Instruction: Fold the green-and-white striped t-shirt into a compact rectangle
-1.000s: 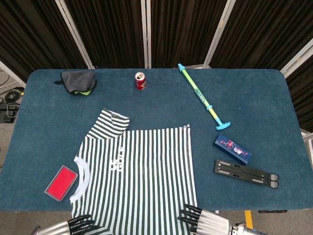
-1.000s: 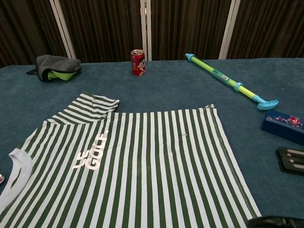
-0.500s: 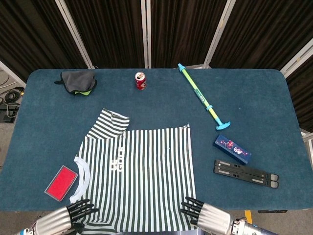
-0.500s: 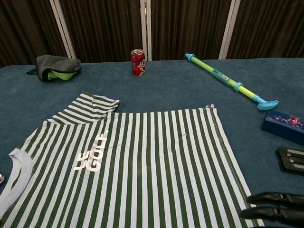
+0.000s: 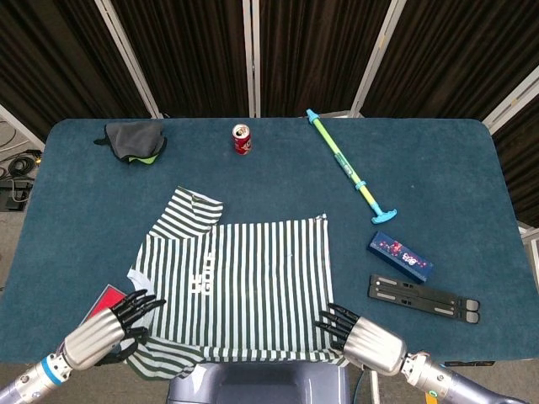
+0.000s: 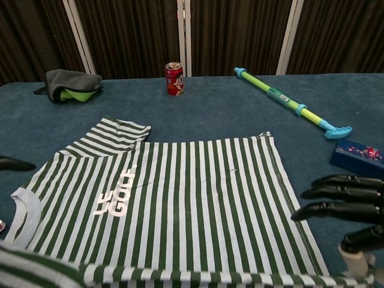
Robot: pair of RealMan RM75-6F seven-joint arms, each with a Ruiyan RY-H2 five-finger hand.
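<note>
Lying flat on the blue desk (image 5: 472,185), the green-and-white striped t-shirt (image 5: 244,282) fills the lower middle of the head view, its white collar toward the left and its near edge raised off the desk along the bottom. The left hand (image 5: 109,328) sits at the lower left corner of the shirt, dark fingers (image 5: 139,303) curled over the bunched fabric there and gripping it. The right hand (image 5: 358,337) is at the lower right corner; its fingers (image 6: 336,195) stand spread in the chest view with the lifted hem running beneath them, though whether they actually pinch the cloth I cannot tell. A red card (image 5: 103,296) peeks out beside the left hand. Along the far edge stand a red soda can (image 5: 242,139) and a grey-and-lime cloth bundle (image 5: 135,140) at upper left. A green-and-blue toy stick (image 5: 349,167) lies diagonally at upper right, with a blue box (image 5: 401,257) and a black folding stand (image 5: 424,298) below it.
</note>
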